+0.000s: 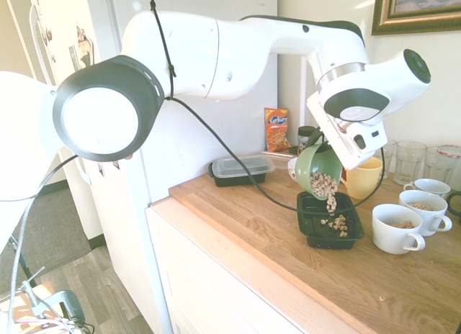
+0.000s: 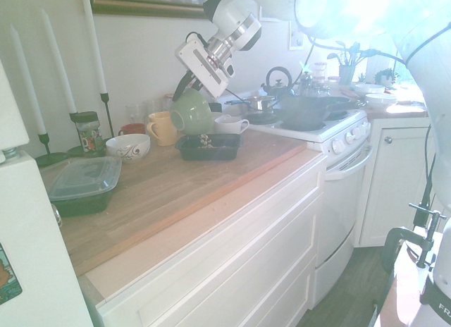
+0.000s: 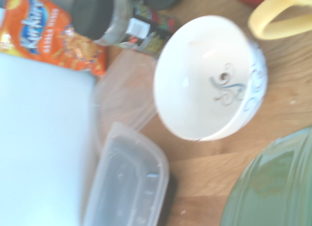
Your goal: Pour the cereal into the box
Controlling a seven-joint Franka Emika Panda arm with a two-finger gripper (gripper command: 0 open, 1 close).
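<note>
While the gripper point(image 2: 185, 83) is clamping its fingers closed on the rim of the green bowl point(image 1: 318, 165), the cereal point(image 1: 330, 201) is spilling over the bowl's lowered lip and landing in the box point(image 1: 330, 239). Some bits are lying on the black floor of the box, and a good share is sitting inside the bowl, so the pour is probably in its early part. The bowl is hanging tilted above the box's end nearer the yellow mug point(image 1: 364, 177), presumably so that falling bits are dropping inside the walls. Gripping by the rim is likely leaving the opposite lip free as a spout. The box is resting upright around the middle of the surface point(image 1: 248, 226), apparently to give the arm room, with the white cups point(image 1: 397, 228) standing beside it, towards the stove end. The lidded container point(image 1: 241, 170) is sitting apart, near the fridge-end edge, out of the pour's way. Emptying the bowl is probably calling for more tilt, given slowly, since a sudden rush could be scattering bits past the rim.
</note>
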